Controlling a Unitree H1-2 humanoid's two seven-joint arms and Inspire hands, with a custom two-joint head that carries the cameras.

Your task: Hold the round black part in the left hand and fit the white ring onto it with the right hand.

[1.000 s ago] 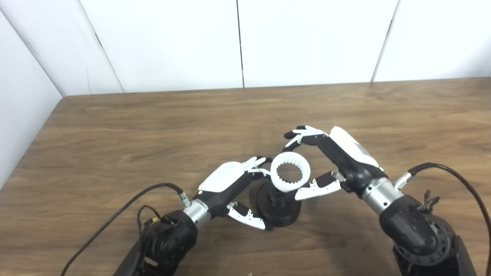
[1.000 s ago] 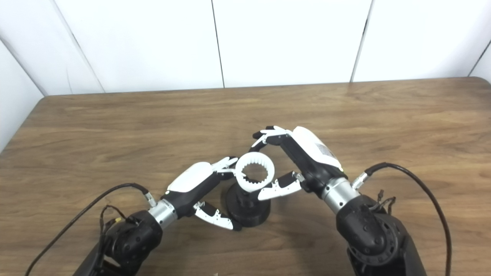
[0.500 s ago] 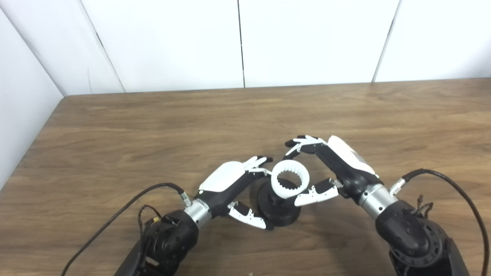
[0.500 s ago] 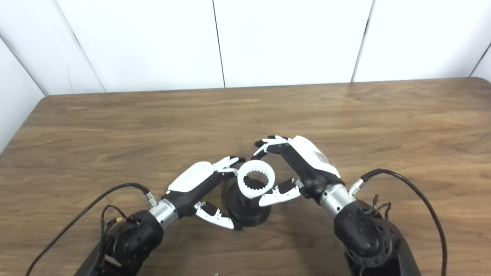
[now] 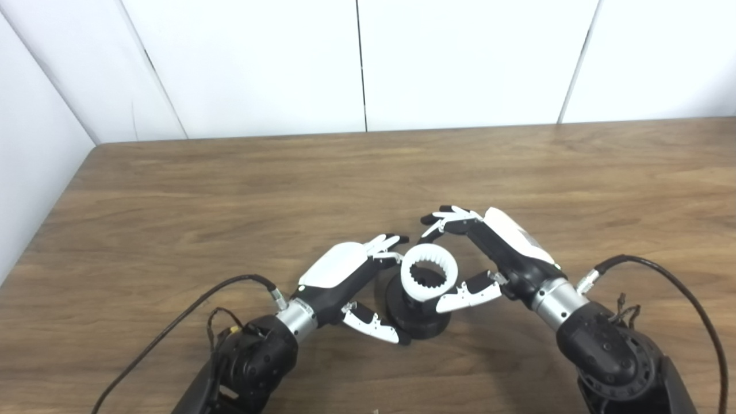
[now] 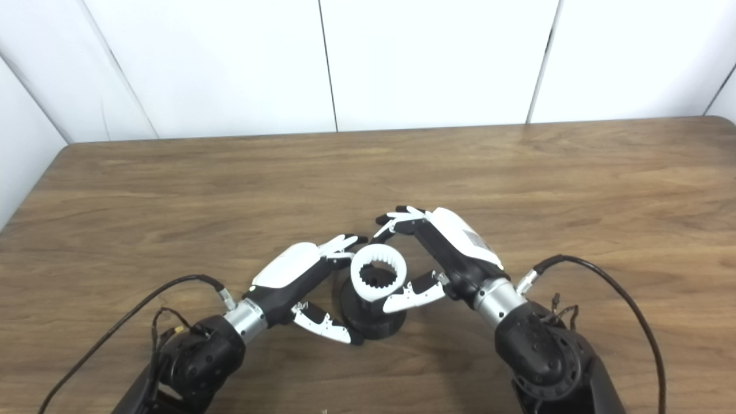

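- Near the front edge of the wooden table (image 5: 230,190), a round black part (image 5: 415,313) stands upright on its wide base.
- On the left of that part, the left hand (image 5: 345,276) is wide open: the thumb lies by the near side of the base and the fingers (image 5: 386,244) point toward the far side, so the hand does not grip the part.
- Above the black part sits a white ring (image 5: 429,279) with teeth around its inside; it lies over the part's top, slightly tilted toward the cameras. Whether it is fully seated cannot be told.
- From the right, the right hand (image 5: 494,253) pinches the ring: its thumb (image 5: 463,295) touches the ring's near right edge, and its fingers (image 5: 445,218) curl over the far side, their tips just beyond the ring's rim.
- Along both forearms, black cables (image 5: 184,322) loop over the table surface.
- Behind the table stand white wall panels (image 5: 460,57).
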